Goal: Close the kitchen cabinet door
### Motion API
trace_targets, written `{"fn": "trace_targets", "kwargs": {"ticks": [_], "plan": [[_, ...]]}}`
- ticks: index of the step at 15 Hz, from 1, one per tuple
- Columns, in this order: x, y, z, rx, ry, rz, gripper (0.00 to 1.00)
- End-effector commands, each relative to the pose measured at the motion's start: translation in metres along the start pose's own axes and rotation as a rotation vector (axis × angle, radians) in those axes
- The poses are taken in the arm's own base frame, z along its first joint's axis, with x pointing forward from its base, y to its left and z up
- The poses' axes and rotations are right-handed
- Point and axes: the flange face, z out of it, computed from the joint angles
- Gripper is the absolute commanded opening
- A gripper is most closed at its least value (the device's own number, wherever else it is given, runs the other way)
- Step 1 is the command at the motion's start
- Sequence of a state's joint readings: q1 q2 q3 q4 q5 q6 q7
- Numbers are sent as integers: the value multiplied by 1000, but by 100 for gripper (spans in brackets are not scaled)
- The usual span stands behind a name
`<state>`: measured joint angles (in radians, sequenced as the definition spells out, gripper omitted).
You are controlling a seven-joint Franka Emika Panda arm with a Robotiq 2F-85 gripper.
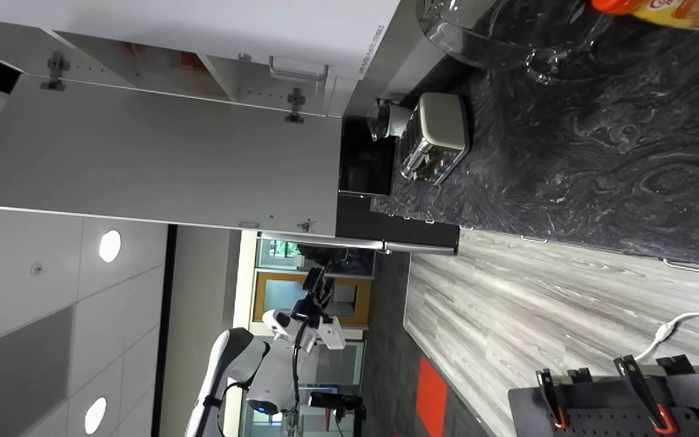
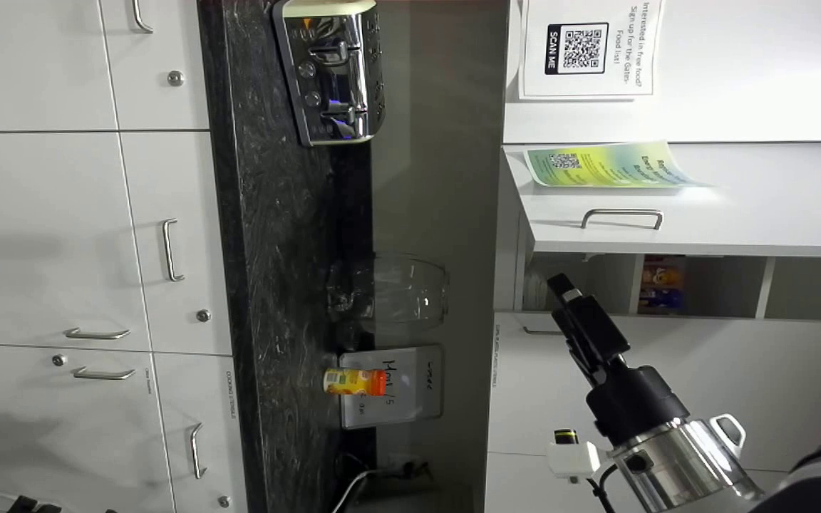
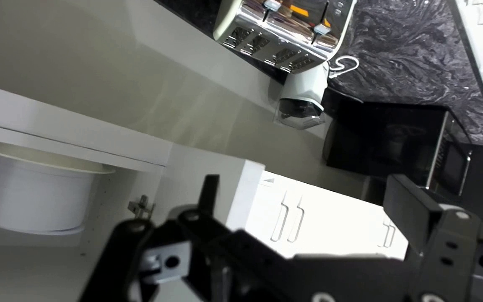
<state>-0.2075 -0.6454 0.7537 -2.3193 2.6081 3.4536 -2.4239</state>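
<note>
In an exterior view, the cabinet door [image 1: 161,152] stands open. In an exterior view, the gripper [image 2: 564,301] hangs near the door's free right edge. In the wrist view, the fingers [image 3: 409,209] are spread; pressing leftward on the door's inner face could swing it wider.

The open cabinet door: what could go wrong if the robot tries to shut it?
The tool, spread wide, appears to be on the inner side of the cabinet door; pressing from there might swing it wider instead of shut.

The yellow-green flyer on the outer face seems to curl up at one end, so a sliding push could crease or tear it.

The metal handle juts from that face and may catch the tool.
</note>
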Motion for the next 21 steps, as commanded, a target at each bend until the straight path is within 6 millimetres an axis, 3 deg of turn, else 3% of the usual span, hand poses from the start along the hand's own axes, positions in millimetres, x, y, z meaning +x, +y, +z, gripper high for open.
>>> {"fn": "trace_targets", "kwargs": {"ticks": [1, 6, 12, 13, 21], "plan": [[16, -19, -13, 50, 49, -22, 100], [57, -38, -29, 31, 155, -87, 100], [112, -55, -16, -49, 247, -153, 100], [93, -55, -24, 3, 218, -132, 100], [103, -50, -14, -56, 262, -157, 100]]}}
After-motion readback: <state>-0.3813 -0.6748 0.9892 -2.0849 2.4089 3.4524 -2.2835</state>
